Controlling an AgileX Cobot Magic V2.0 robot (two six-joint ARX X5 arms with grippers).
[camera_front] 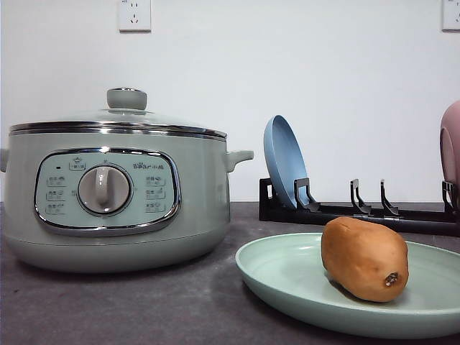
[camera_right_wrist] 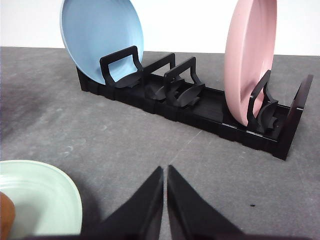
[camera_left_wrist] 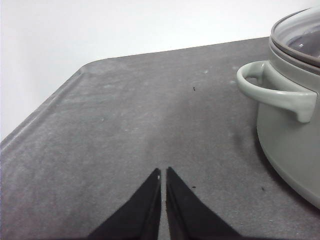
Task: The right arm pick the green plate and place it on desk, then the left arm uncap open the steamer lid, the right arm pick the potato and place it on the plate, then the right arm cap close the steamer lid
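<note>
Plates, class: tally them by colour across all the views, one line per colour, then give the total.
Green plate: 1
Blue plate: 1
Pink plate: 1
Total: 3

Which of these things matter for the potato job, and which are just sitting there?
Part of the job:
potato
green plate
steamer lid
desk

Just sitting there:
blue plate
pink plate
black rack
wall socket
</note>
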